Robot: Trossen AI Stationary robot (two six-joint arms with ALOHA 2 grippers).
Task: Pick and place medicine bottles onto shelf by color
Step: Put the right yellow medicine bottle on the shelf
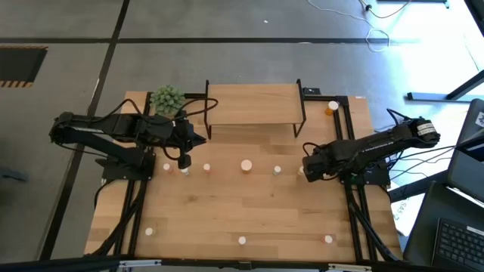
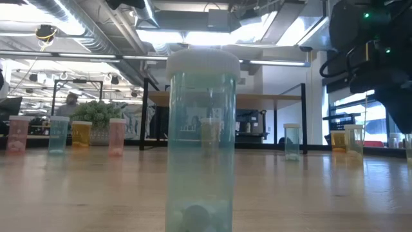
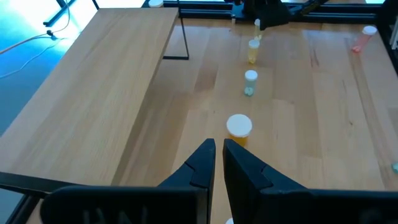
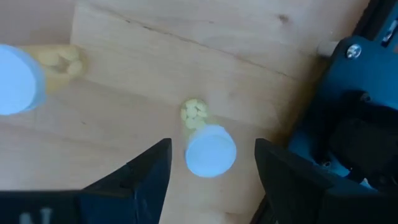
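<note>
Low view: clear bottle (image 2: pixel 201 138) bears no legible label.

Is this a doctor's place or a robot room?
Probably a robot lab or workshop. Two dark arms work at a wooden table on a bare concrete floor, a laptop sits alongside, and ceiling pipes run overhead.

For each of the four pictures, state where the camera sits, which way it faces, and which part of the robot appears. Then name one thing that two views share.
High view: above the table, looking straight down; both arms, the shelf.
Low view: at tabletop height, looking level across; a clear bottle up close, dark arm parts at upper right.
Left wrist view: on the left arm, looking along the table; left gripper shut, empty.
Right wrist view: on the right arm, looking down; right gripper open around a small yellow bottle.
Shared: the shelf also shows in the left wrist view.
</note>
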